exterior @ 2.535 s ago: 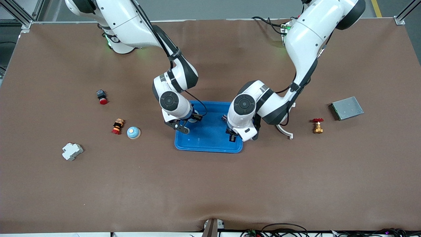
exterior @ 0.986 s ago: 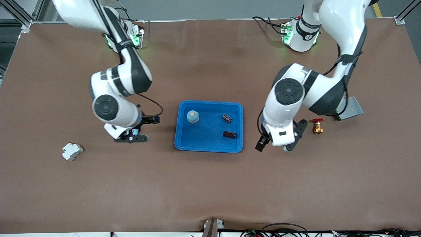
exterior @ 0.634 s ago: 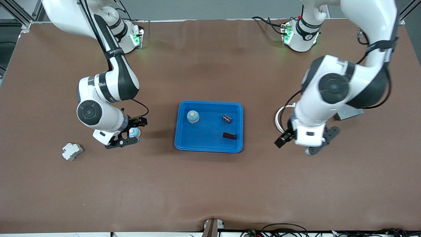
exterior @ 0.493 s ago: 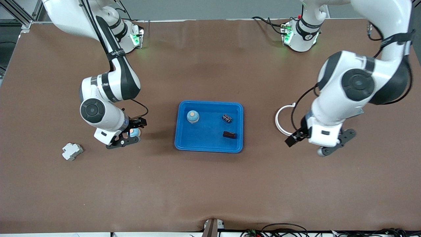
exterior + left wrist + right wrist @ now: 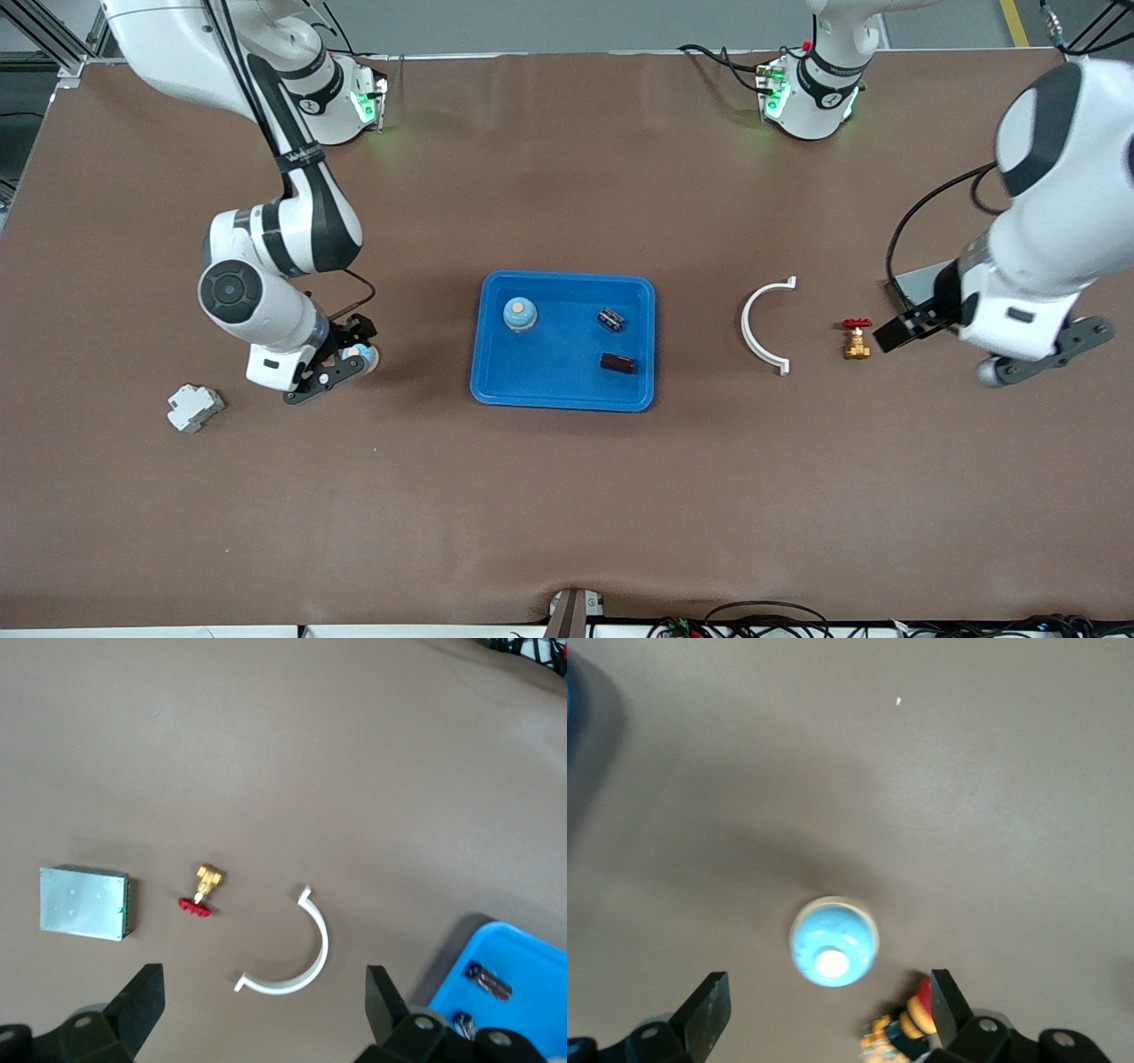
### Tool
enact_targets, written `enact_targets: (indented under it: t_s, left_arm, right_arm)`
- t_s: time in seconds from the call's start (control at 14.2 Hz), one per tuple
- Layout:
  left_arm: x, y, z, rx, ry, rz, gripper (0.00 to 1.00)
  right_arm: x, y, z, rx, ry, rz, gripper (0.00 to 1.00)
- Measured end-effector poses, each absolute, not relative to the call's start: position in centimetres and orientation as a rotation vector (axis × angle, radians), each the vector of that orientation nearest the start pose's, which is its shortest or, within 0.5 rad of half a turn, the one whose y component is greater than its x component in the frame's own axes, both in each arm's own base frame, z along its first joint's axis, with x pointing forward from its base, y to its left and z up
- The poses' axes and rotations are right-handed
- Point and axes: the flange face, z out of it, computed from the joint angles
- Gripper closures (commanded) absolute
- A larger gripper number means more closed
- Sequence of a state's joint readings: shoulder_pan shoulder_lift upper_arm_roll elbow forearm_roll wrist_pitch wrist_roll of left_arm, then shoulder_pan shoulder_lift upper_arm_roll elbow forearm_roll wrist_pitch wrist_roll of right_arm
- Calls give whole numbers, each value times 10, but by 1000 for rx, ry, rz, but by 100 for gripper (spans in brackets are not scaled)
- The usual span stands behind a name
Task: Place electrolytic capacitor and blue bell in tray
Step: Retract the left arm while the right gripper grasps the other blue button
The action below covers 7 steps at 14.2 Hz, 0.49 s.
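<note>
Two open grippers are hanging over the table: the right gripper (image 5: 332, 357), fingers wide, over a blue bell (image 5: 833, 942), the left gripper (image 5: 974, 350), fingers wide, near the valve (image 5: 856, 338). Another bell (image 5: 519, 314) and two capacitors (image 5: 610, 319) are lying in the tray (image 5: 558, 390).

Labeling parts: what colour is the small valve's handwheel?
Red, on a brass body; clearest in the left wrist view.
</note>
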<state>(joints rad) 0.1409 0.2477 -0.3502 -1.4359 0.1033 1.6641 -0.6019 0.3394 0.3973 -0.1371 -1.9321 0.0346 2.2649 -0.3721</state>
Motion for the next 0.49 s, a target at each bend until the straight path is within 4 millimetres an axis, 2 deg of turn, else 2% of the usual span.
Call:
enact_targets:
  t_s: [0.21, 0.49]
  left_arm:
    - [607, -81, 594, -3096, -524, -41, 0]
    - [567, -70, 635, -3075, -306, -21, 0]
  right_arm:
    - [596, 112, 263, -3009, -974, 73, 0]
    - [587, 119, 249, -2995, -1000, 90, 0]
